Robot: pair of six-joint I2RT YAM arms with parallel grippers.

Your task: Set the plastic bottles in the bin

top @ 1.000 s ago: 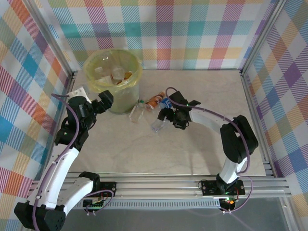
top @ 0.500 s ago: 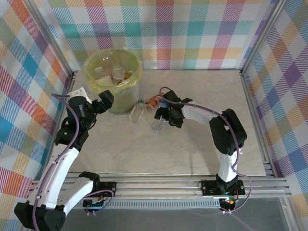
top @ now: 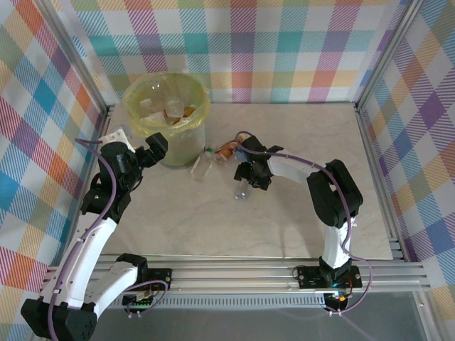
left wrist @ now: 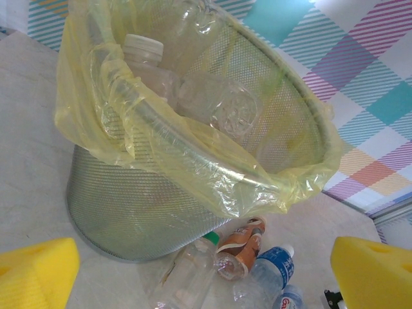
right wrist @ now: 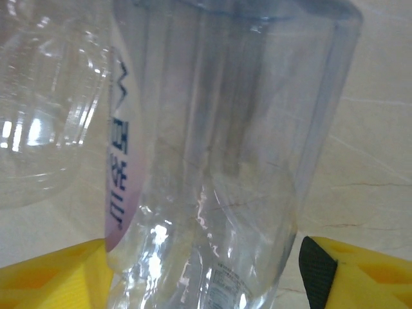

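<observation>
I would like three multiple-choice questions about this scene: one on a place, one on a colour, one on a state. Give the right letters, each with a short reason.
1. Where on the table does the bin stand?
A. far left corner
B. near right corner
C. centre

2. What colour is the bag lining the bin?
A. black
B. blue
C. yellow

3. What state is the left gripper in?
A. shut on a bottle
B. open, holding nothing
C. shut on a cloth

Answers:
1. A, the top view shows it far and left.
2. C, it looks yellow in both views.
3. B, its pads stand wide apart and grip nothing.
</observation>
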